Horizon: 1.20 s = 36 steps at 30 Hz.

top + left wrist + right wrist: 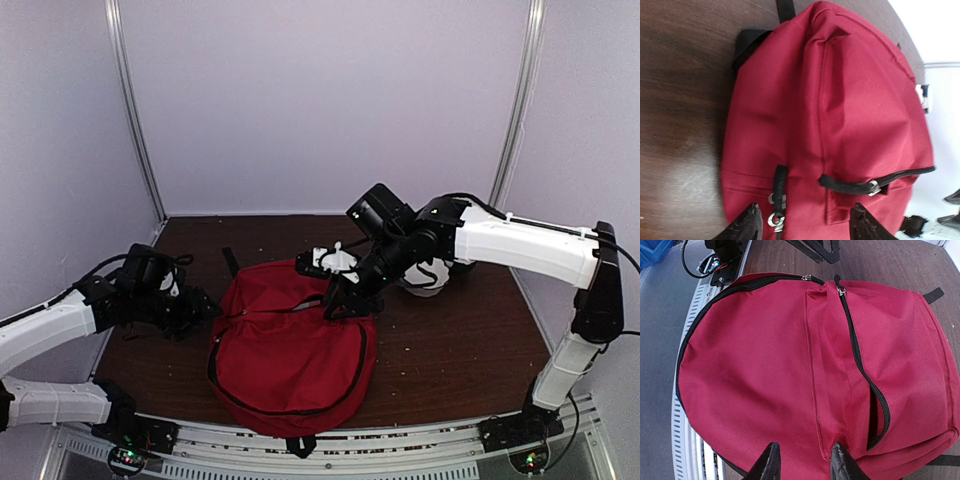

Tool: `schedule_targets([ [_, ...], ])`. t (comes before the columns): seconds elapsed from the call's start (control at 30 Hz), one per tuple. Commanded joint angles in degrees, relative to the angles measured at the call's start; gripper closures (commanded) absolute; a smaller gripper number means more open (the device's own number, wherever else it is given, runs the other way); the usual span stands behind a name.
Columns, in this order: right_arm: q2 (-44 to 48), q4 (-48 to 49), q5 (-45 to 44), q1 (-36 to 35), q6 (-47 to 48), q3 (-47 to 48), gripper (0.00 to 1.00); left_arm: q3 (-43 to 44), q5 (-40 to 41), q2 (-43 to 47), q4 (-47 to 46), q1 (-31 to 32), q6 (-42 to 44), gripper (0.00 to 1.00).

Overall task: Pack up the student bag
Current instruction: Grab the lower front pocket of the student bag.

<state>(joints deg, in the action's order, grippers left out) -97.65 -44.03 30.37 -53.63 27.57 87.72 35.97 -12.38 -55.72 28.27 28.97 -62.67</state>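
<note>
Bag: student bag [290, 360] lies flat on the table [450, 340], centre, with its near end over the front rail [420, 440].
Left tool: left gripper [806, 225] is spread wide and empty, over a zip pull [775, 219].
Right tool: right gripper [805, 460] has its fingers partly apart over red cloth beside the front pocket zip [860, 365]; can't tell if it pinches.
Risk, slide: a tug toward the near side could drag the bag off the edge.
Risk, miss: the pull is small, so the jaws may catch cloth instead.

dark wooden table [450, 340], white bundle [338, 262] (blurred) at back
</note>
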Motion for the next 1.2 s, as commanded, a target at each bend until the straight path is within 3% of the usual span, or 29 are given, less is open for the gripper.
schedule_targets([
  [0.0,-0.94,0.79,1.42,-0.21,-1.02,0.46,0.65,-1.56,-3.23,-0.62,-12.78,-0.29,-8.45,0.41],
  [0.2,-1.05,0.99,1.10,-0.24,-0.94,0.17,0.65,-3.17,-6.13,-3.62,-20.49,-0.27,-12.62,0.48],
  [0.47,-0.97,1.16,0.83,-0.35,-0.94,-0.10,0.65,-3.14,-6.24,-2.48,-15.61,-0.26,-17.01,0.52],
  [0.97,-0.79,1.11,0.31,-0.69,-0.42,-0.27,0.65,-5.10,-8.12,-5.60,-22.41,-0.29,-21.23,0.53],
  [1.17,-0.63,0.89,-0.25,-0.74,-0.41,-0.33,0.65,-2.10,-10.20,-10.89,-26.50,-0.21,-20.77,0.66],
])
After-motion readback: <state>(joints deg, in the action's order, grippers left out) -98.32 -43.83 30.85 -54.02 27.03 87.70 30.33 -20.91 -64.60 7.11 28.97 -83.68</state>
